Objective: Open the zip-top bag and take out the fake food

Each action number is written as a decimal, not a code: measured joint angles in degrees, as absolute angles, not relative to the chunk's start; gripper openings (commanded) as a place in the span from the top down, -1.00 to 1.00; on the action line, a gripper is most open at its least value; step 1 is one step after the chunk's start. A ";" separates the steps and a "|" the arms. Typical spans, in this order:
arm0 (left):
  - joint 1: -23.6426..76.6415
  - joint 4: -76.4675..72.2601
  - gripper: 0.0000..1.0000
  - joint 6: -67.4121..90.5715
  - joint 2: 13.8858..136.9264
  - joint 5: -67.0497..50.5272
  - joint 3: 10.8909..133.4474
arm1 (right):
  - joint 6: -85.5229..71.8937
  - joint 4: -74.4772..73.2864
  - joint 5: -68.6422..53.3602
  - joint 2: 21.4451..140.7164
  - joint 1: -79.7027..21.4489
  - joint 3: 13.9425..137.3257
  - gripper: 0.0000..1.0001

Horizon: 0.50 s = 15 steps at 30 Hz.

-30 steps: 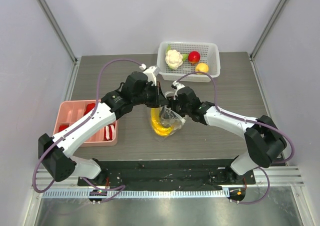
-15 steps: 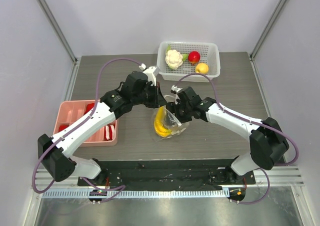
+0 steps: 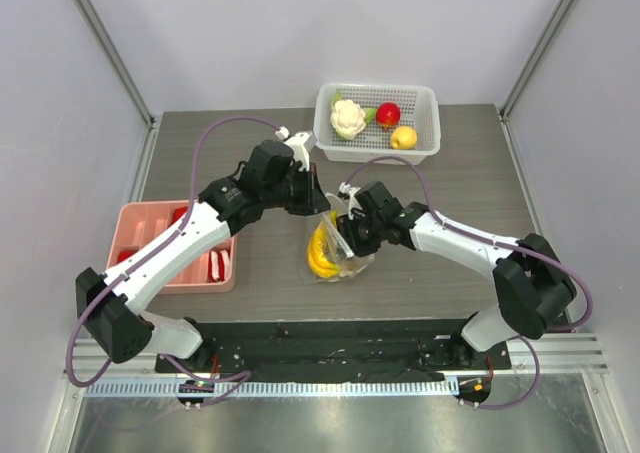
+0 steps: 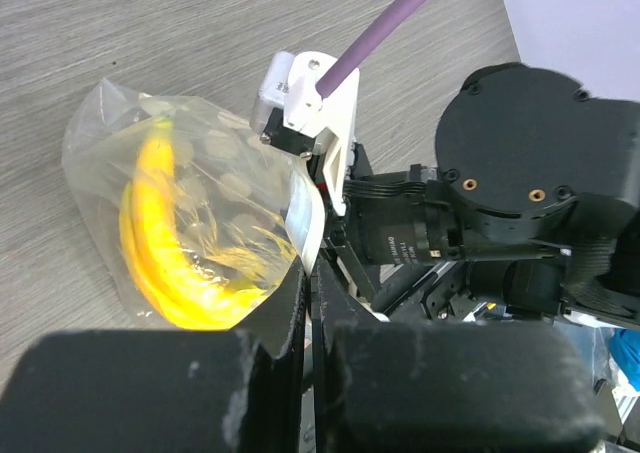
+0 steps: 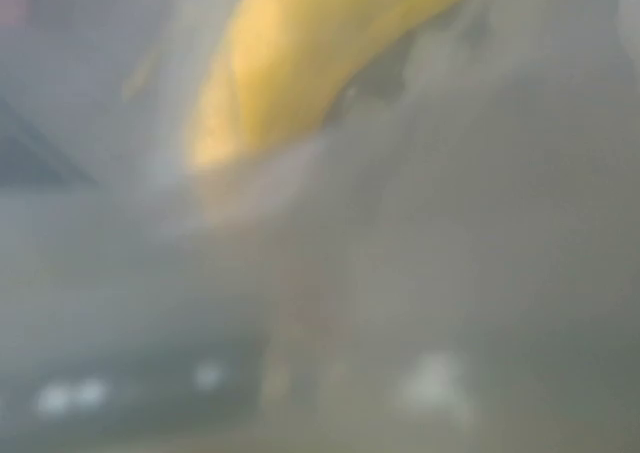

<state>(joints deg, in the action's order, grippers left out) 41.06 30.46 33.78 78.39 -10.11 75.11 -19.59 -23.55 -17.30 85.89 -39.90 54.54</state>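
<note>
Grey wood-grain table [image 3: 480,193] carries everything; zip-top bag [image 3: 355,263] lies about mid-table, and all places here are given from the bag as seen in the top view. Pink tray [image 3: 140,213] sits well to the left of the bag, w/ red pieces in it. White basket [image 3: 425,98] stands beyond the bag, toward the far edge and a bit right, well apart from it. Bag itself is clear, crinkly and dotted, its upper edge lifted between the two grippers. Left gripper [image 3: 322,205] is at the bag's upper-left edge; in its wrist view the fingers [image 4: 290,303] are pressed together w/ the bag's rim [image 4: 305,213] pinched between them. Right gripper [image 3: 347,238] is against the bag's right side; it's partly open and closing, but can't tell whether it grips, since its wrist cam is all blur through plastic. Banana bunch [image 3: 318,255] is inside the bag, along its left side. Cauliflower [image 3: 347,119], red fruit [image 3: 388,114] and yellow-orange fruit [image 3: 404,137] are out of the bag, in the basket
</note>
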 measured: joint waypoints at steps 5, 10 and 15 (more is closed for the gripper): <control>40.91 31.38 1.00 33.76 78.52 -10.52 76.40 | -20.10 -20.25 -17.15 85.73 -40.05 52.93 0.10; 40.73 31.05 1.00 33.82 78.52 -10.74 76.71 | -21.15 -16.53 -16.80 84.55 -40.07 52.14 0.08; 40.45 30.15 0.99 34.06 78.52 -12.08 76.95 | -21.56 -10.28 -19.99 84.99 -40.21 51.88 -0.12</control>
<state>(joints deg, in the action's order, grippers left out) 40.45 30.15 34.06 78.52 -12.08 76.95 -21.56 -10.28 -19.99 84.99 -40.21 51.88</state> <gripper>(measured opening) 0.003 0.500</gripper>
